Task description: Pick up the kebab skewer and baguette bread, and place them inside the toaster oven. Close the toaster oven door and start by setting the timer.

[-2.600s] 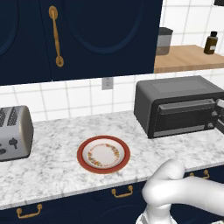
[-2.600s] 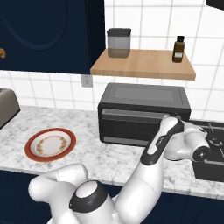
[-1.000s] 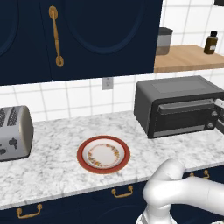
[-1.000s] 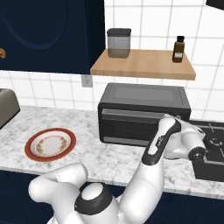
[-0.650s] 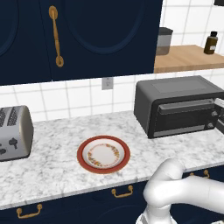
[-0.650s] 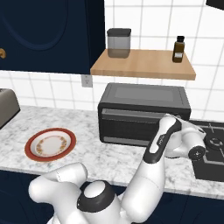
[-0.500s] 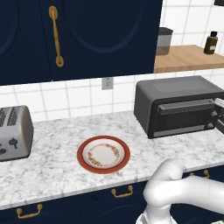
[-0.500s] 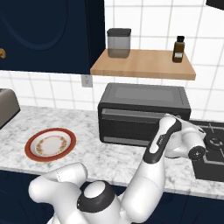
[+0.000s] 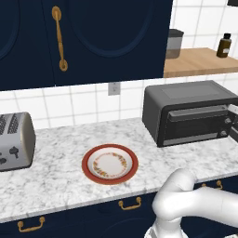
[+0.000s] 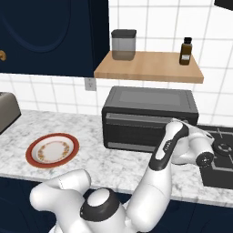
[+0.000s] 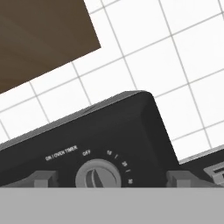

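The gripper (image 11: 112, 178) stands wide open, its fingertips (image 11: 43, 178) flanking the timer knob (image 11: 98, 176) at six o'clock in the hand view. The toaster oven (image 9: 190, 113), door (image 9: 195, 123) shut, sits on the counter (image 9: 56, 179) at three o'clock from the plate (image 9: 110, 163).

Marble counter (image 9: 56, 172) with plate (image 9: 110, 163), toaster (image 9: 14, 141), toaster oven (image 9: 190, 111).

The arm (image 10: 170, 141) is hiding the toaster oven (image 10: 145, 116) knobs; the toaster (image 9: 14, 139) is running off the left edge.
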